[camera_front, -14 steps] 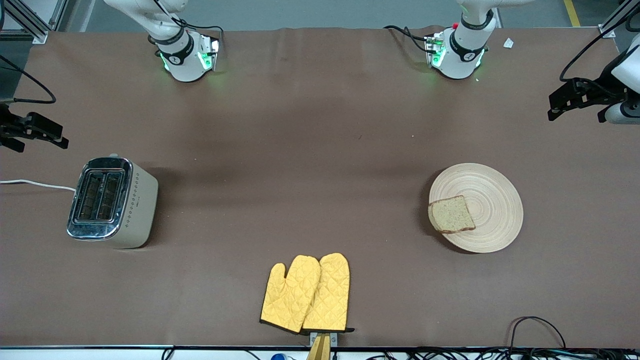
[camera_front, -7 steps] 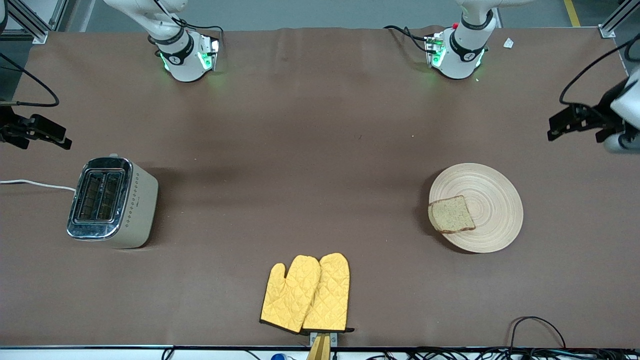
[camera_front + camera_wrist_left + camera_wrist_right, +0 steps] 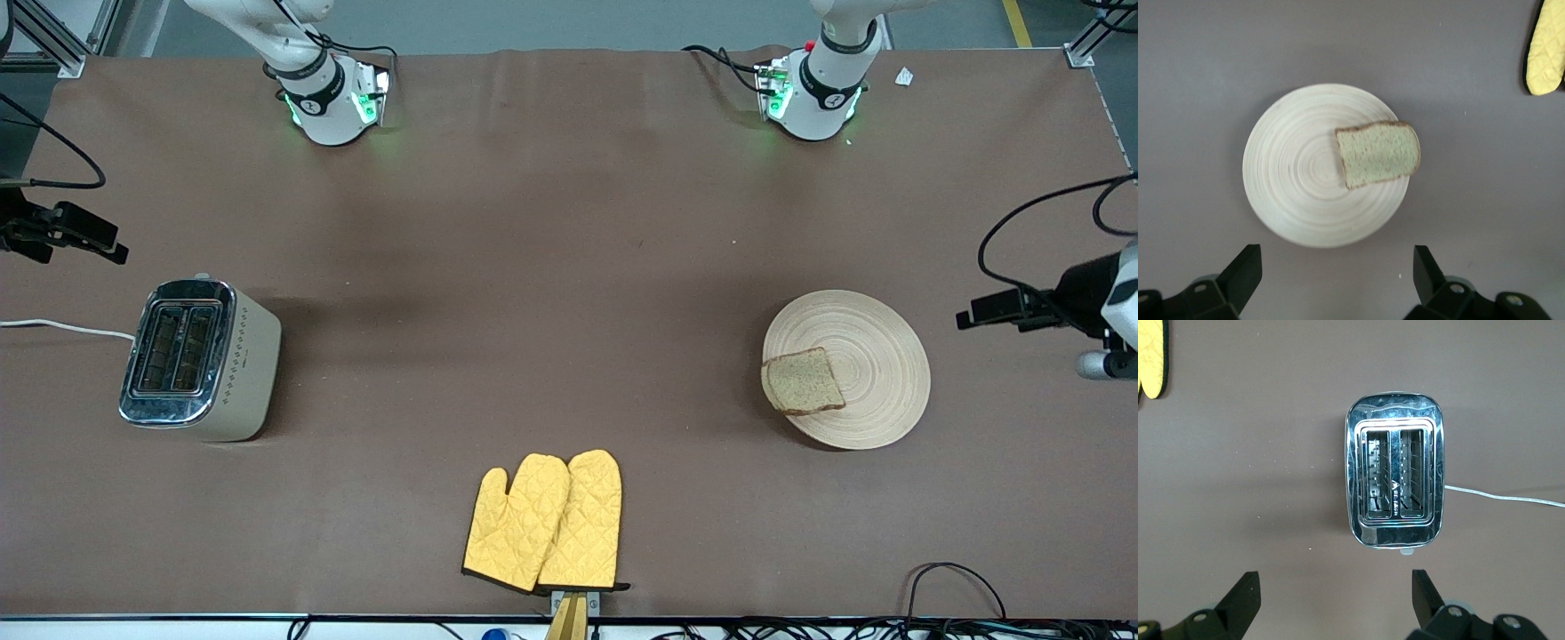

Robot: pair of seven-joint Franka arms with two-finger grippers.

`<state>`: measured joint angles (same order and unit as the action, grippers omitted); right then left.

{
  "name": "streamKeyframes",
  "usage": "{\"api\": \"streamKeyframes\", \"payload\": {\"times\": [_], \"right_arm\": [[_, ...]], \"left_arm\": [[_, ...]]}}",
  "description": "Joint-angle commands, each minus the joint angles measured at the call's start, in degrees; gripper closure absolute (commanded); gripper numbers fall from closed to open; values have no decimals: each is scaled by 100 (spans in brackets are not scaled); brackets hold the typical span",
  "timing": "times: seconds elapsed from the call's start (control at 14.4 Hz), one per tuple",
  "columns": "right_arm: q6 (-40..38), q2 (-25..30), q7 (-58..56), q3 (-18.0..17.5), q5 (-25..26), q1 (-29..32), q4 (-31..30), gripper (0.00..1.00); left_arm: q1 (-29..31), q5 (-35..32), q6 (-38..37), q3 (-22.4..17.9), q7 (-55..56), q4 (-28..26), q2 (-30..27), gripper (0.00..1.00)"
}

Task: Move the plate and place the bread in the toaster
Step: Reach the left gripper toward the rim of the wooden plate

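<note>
- Two grippers are shown, both held in the air with nothing between their fingers.
- The left gripper is spread wide at the left arm's end of the table, over bare tabletop just beside the wooden plate; in the front view it is seen at the edge of the frame.
- The right gripper is likewise spread wide, at the right arm's end of the table, over bare tabletop near the toaster.
- The bread slice is laid flat on the plate, overhanging the rim on the side toward the right arm's end.
- The toaster is set upright, both slots open upward, with its white cord led off the table's end.
- A pair of yellow oven mitts is laid overlapping at the table edge nearest the front camera, between toaster and plate and well apart from both.
- The brown table cover lies beneath everything.
</note>
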<state>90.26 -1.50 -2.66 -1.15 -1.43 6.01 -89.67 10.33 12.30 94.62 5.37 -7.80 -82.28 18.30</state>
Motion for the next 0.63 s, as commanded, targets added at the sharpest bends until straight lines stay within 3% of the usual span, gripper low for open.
{"api": "streamKeyframes", "payload": {"times": [0.0,0.28,0.56], "right_arm": [[-44,132,-24,-26,2,6,-86,0],[-53,132,-24,-26,2,6,-86,0],[-53,132,-24,-26,2,-3,-86,0]], "left_arm": [[75,193,425,16,-493,-122,208,0],[223,403,1207,34,-792,-411,586,0],[470,853,1270,16,-1224,-359,1096,0]]}}
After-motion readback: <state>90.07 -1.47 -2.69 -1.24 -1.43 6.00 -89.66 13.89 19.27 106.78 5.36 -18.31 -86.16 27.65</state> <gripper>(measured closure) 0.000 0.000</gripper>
